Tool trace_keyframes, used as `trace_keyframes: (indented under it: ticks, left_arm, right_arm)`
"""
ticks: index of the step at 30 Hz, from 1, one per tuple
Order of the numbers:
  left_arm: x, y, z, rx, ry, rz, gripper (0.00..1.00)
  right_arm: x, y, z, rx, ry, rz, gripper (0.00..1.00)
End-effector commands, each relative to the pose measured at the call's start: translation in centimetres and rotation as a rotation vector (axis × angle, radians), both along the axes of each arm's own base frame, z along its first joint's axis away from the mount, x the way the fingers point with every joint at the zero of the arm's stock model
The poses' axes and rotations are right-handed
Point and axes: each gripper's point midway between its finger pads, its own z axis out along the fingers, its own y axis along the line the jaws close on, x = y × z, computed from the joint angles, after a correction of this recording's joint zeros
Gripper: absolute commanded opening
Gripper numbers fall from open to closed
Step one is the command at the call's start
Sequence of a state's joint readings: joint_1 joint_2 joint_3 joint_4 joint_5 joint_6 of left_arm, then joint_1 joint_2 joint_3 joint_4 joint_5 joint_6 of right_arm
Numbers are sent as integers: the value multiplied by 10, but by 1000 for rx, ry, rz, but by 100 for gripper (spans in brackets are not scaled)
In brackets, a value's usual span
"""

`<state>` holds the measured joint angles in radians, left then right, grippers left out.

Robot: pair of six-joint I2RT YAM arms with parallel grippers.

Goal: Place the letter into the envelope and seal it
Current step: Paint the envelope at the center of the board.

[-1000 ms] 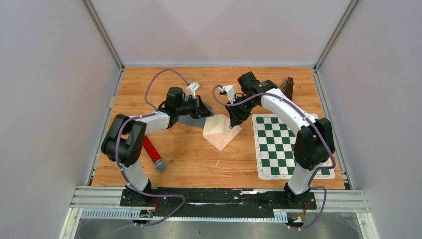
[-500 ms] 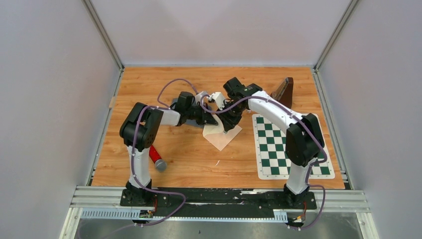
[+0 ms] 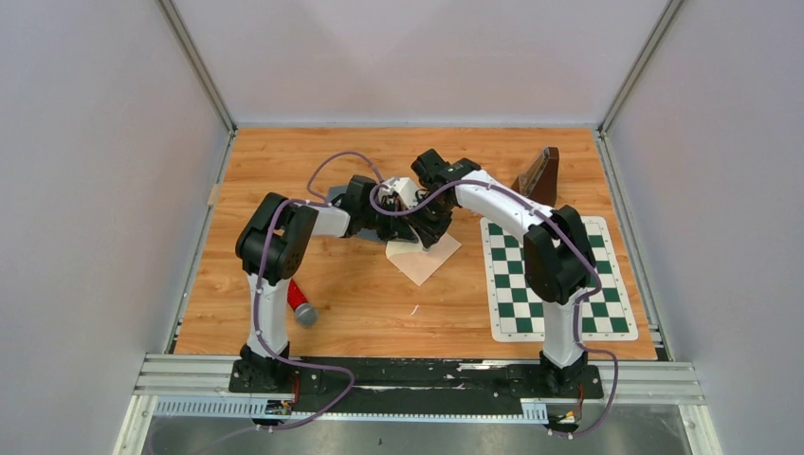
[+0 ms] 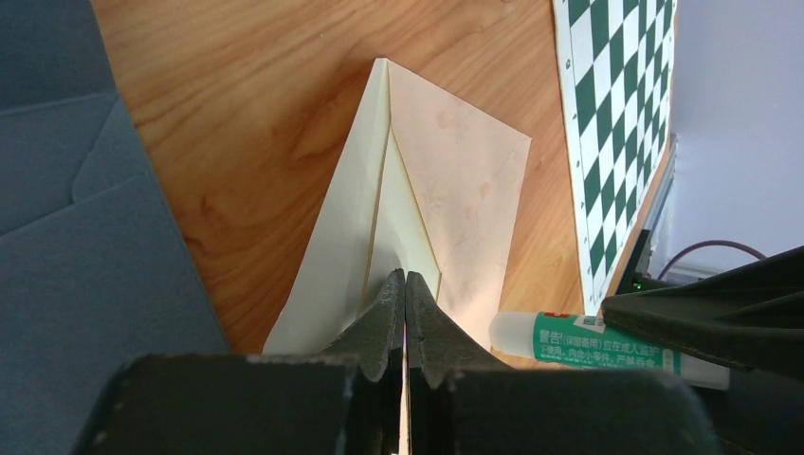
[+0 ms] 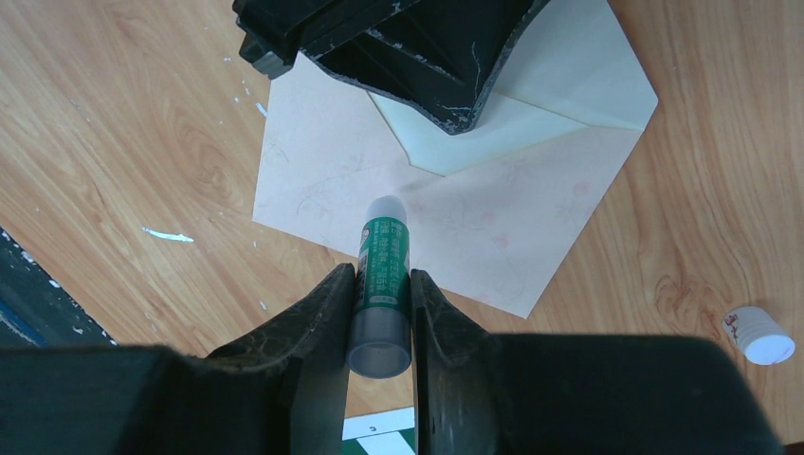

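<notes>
A cream and pale pink envelope (image 3: 424, 260) lies on the wooden table, its flap (image 4: 332, 256) lifted off the body (image 5: 493, 223). My left gripper (image 4: 405, 277) is shut on the edge of that flap, with thin paper showing between the fingers. The right gripper (image 5: 381, 277) is shut on a green glue stick (image 5: 383, 256). The stick's white tip points down at the envelope's front, just below the flap. That stick (image 4: 588, 343) also appears beside the left fingers. Both grippers meet over the envelope (image 3: 410, 227). The letter is hidden.
A green and white chess mat (image 3: 545, 275) lies right of the envelope. A dark grey sheet (image 4: 76, 237) lies on its left. A white cap (image 5: 763, 336) sits on the wood nearby. A red cylinder (image 3: 292, 292) lies near the left arm, and a brown stand (image 3: 540, 173) is at the back right.
The left arm came down to the envelope and shut on its flap. The right arm shifted left with the glue stick, now over the envelope.
</notes>
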<state>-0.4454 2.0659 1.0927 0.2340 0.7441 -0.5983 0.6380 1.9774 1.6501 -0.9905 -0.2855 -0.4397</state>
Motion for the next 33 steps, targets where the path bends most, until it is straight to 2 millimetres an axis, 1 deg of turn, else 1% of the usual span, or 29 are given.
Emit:
trace_keyframes:
  ticks: [1,6,12,17,21,25,33]
  left_arm:
    - [6,-1,-7,41,-16,-1,0]
    - [5,-1,-11,56,-8,-1,0]
    - [4,1,-15,73,-2,4,0]
    - [4,1,-17,73,5,5,0]
    - [3,2,-19,77,8,7,0]
    - [4,2,-19,81,8,9,0]
    - [3,3,-20,87,9,13,0]
  right_arm:
    - [13,9,6,3,-49,16,0]
    - [15,11,-2,-31,-61,33,0]
    - [18,16,-5,-62,-86,55,0]
    - [17,16,-9,-85,-91,66,0]
    - [15,12,-16,-113,-86,75,0]
    - [13,3,-24,-158,-82,73,0]
    - [11,-3,-28,-185,-79,66,0]
